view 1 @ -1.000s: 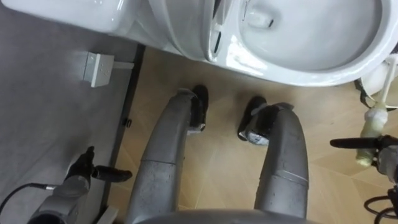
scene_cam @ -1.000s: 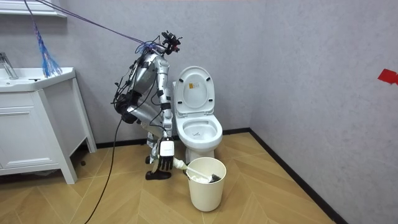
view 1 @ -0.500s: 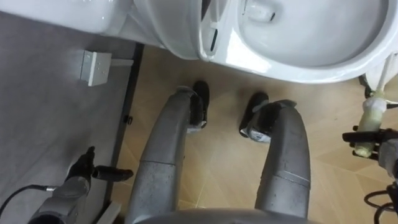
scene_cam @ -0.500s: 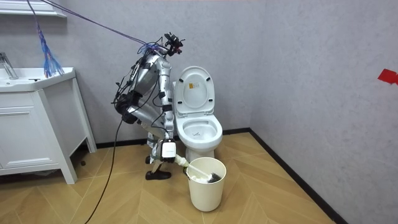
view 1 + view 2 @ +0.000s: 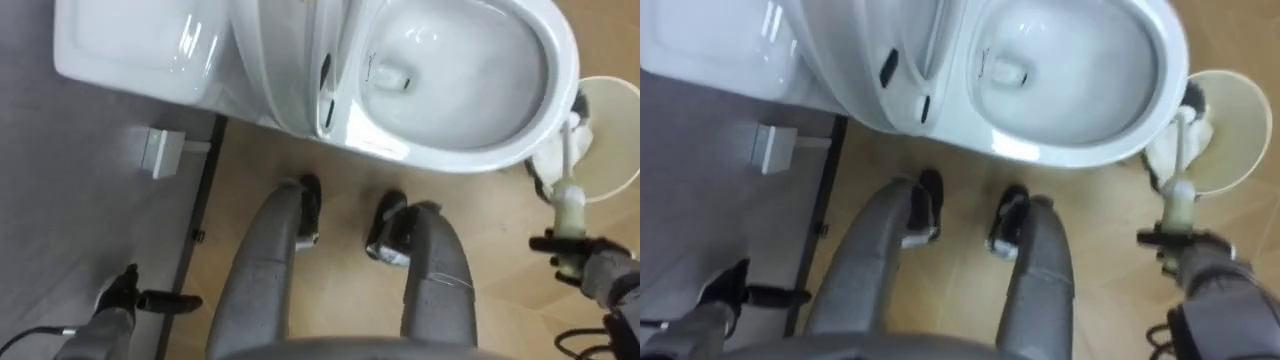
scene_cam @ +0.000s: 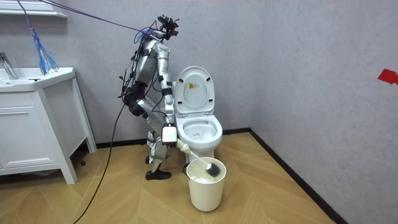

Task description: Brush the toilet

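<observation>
Fetching is looking nearly done: the right hand (image 5: 598, 274) is curling its fingers round the brush (image 5: 569, 200), bristles hanging just ahead of it over the bucket (image 6: 205, 190). Next, I judge, the brush is needing a swing to that hand's left, into the toilet bowl (image 5: 440, 158). The left hand (image 5: 125, 296) is idling, fingers relaxed.

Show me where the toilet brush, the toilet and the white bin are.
toilet brush (image 6: 214, 167), room view, dark bristle head.
toilet (image 5: 440, 155), left eye view, front rim of the bowl.
white bin (image 6: 206, 190), room view, outer wall.
</observation>
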Motion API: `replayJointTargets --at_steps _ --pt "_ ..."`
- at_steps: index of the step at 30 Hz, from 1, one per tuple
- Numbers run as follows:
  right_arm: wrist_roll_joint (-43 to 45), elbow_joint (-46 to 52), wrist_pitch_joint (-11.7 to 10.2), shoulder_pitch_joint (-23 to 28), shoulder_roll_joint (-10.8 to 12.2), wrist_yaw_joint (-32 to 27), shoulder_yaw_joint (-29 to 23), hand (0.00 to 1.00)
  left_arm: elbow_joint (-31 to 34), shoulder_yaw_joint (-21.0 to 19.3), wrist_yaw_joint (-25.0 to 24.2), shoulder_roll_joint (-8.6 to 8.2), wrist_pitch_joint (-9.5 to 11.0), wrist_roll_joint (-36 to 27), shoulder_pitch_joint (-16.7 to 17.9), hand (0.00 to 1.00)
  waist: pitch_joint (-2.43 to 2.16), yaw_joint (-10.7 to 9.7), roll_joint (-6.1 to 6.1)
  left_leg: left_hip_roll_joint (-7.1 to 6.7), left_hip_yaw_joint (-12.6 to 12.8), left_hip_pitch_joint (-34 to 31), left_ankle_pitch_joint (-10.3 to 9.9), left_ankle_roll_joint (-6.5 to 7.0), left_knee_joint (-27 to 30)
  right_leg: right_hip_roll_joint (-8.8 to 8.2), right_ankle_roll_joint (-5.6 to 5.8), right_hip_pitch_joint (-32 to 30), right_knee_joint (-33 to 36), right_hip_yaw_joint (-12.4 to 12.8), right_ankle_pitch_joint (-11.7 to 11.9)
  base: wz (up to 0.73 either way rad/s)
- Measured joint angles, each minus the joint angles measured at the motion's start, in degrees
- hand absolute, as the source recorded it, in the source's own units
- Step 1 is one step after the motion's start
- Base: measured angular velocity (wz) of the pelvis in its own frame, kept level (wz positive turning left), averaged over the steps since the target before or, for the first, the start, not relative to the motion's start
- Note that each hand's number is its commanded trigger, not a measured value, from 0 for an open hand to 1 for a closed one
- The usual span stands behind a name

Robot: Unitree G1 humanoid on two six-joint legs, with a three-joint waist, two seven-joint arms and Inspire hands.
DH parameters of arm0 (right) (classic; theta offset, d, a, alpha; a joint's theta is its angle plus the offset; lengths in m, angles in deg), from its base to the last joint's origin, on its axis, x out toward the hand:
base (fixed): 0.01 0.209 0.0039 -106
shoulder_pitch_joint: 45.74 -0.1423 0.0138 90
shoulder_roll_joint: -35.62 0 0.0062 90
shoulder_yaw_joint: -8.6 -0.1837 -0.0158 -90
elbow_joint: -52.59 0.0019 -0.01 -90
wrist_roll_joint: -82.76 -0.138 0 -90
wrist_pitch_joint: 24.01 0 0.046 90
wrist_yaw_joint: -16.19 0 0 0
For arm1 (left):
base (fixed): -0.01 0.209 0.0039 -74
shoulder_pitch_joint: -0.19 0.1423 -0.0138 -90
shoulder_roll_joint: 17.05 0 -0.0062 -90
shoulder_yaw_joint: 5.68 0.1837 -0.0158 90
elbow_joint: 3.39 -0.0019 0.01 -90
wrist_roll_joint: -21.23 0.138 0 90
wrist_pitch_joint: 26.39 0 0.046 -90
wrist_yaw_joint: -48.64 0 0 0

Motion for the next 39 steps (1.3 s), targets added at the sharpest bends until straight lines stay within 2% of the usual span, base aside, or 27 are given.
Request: replayJointTargets --at_steps 2,7,9,11,14,15,16,18,20,23,24,25,26,28,33,36,39 --pt "-0.24 -0.28 0.06 1.51 0.58 0.01 -0.17 1.00 -0.44 -0.31 0.00 -0.40 -0.11 0.00 0.45 0.00 -0.20 0.15 0.31 0.00 -0.24 3.63 0.08 -0.10 -2.15 0.30 0.22 3.97 -2.78 -0.56 0.50 0.00" --pt "-2.57 -2.59 0.25 4.32 4.74 1.30 -4.30 1.00 -1.26 -3.46 -0.31 -1.81 -0.05 0.51 0.77 0.00 -0.33 -0.66 0.58 -0.30 -1.43 14.20 0.47 -0.54 -8.25 1.04 0.88 15.27 -9.52 -1.59 1.23 0.08" --pt "-4.79 -2.59 0.01 5.95 5.71 1.58 -6.18 1.00 -2.12 -5.41 -0.29 -2.75 0.17 0.62 0.93 0.00 -0.53 -1.10 0.92 -0.41 -2.00 17.42 0.54 -0.66 -9.97 1.06 1.00 18.92 -11.46 -2.42 1.30 0.15" --pt "-6.85 -2.57 -0.34 8.05 6.48 1.74 -7.47 1.00 -2.16 -7.40 -0.27 -3.79 0.29 1.25 1.67 0.00 -0.55 -1.14 0.91 -0.51 -2.04 21.23 0.60 -0.75 -12.03 1.06 1.15 22.65 -13.12 -2.68 1.38 0.13" --pt "-10.21 -2.27 -0.39 11.01 8.23 1.79 -10.68 1.00 -1.95 -9.99 -0.09 -5.51 0.47 0.99 5.06 0.00 -0.86 -2.53 0.68 -1.12 -2.45 27.96 0.97 -1.21 -16.20 1.31 1.45 29.54 -17.23 -3.34 1.50 0.09" --pt "-11.66 -2.29 -0.37 12.30 9.09 1.81 -12.05 1.00 -1.86 -11.00 -0.05 -5.94 0.36 0.89 6.45 0.00 -1.10 -3.25 0.34 -1.28 -2.54 30.67 1.33 -1.40 -18.20 1.48 1.54 32.37 -19.36 -3.83 1.74 0.15" --pt "-13.47 -2.16 -0.38 14.01 9.98 2.05 -13.04 1.00 -1.75 -12.76 0.01 -6.46 0.46 0.79 8.09 0.00 -1.62 -3.81 0.08 -1.26 -2.60 33.13 1.57 -1.64 -20.02 2.07 1.62 35.34 -21.75 -4.17 2.18 0.12" --pt "-15.55 -2.09 -0.36 16.09 11.04 2.31 -14.55 1.00 -1.44 -16.21 0.36 -7.59 0.57 0.65 9.76 0.00 -1.94 -3.84 -0.44 -1.08 -2.67 36.77 1.80 -2.03 -22.37 2.78 1.57 39.11 -24.93 -4.23 2.95 0.00" --pt "-17.66 -1.97 -0.28 18.05 11.67 2.43 -15.82 1.00 -0.43 -19.10 0.58 -8.83 0.57 0.50 11.16 0.00 -1.90 -3.78 -0.75 -0.98 -2.98 40.23 1.93 -2.25 -24.18 3.37 1.68 42.99 -27.61 -4.43 3.53 0.04" --pt "-19.98 -1.90 -0.27 19.31 12.09 2.23 -18.98 1.00 1.40 -21.87 1.81 -10.13 0.78 0.41 12.33 0.00 -1.72 -3.88 -0.93 -1.25 -3.45 43.43 1.94 -2.26 -24.94 3.39 1.79 46.47 -29.05 -4.79 3.61 0.09" --pt "-20.43 -1.74 -0.28 19.53 12.11 2.16 -20.59 1.00 3.74 -23.12 2.71 -10.88 0.78 0.46 13.39 0.00 -1.67 -3.87 -0.97 -1.31 -3.37 44.88 1.95 -2.26 -25.60 3.43 2.02 47.98 -30.14 -4.80 3.75 0.00" --pt "-20.39 -1.17 -0.49 19.99 12.14 1.89 -21.63 1.00 6.41 -24.88 3.45 -11.80 0.98 0.60 14.26 0.00 -1.38 -4.03 -1.24 -1.37 -3.34 46.35 1.96 -2.25 -26.49 3.54 2.19 49.68 -31.36 -4.84 4.04 0.00" --pt "-20.51 -0.33 -0.68 20.49 12.30 1.58 -22.46 1.00 7.95 -26.29 4.31 -12.57 1.52 1.05 14.65 0.00 -1.22 -3.88 -1.00 -1.40 -3.43 47.79 1.99 -2.25 -27.19 3.60 2.33 50.95 -32.03 -4.85 4.24 0.00" --pt "-20.61 0.53 -0.98 20.77 12.88 1.12 -23.54 1.00 8.71 -27.91 5.26 -13.12 1.80 2.22 14.71 0.00 -1.17 -3.86 -1.11 -1.41 -3.77 48.90 1.98 -2.24 -27.92 3.65 2.38 52.60 -32.55 -5.29 4.33 0.02" --pt "-20.42 2.21 -1.34 20.88 13.53 -0.35 -24.06 1.00 16.29 -28.52 10.03 -14.67 1.30 5.07 17.26 0.00 -1.45 -3.95 -0.99 -1.36 -4.98 50.06 2.21 -2.58 -28.48 4.17 2.23 54.30 -34.55 -6.55 5.13 0.10" --pt "-19.85 2.45 -2.20 20.38 13.57 -1.23 -23.96 1.00 19.55 -28.57 13.63 -14.99 0.87 7.61 18.12 0.00 -1.34 -3.70 -1.41 -1.34 -5.23 50.92 2.50 -2.80 -28.97 4.41 2.15 55.53 -35.46 -7.36 5.41 0.11" --pt "-18.76 3.17 -3.30 19.28 13.68 -1.50 -23.93 1.00 26.33 -28.88 17.22 -16.74 0.05 11.81 19.76 0.00 -0.84 -3.37 -2.32 -1.28 -5.65 50.72 3.02 -3.06 -28.89 4.58 1.81 55.34 -35.45 -7.36 5.64 0.07"
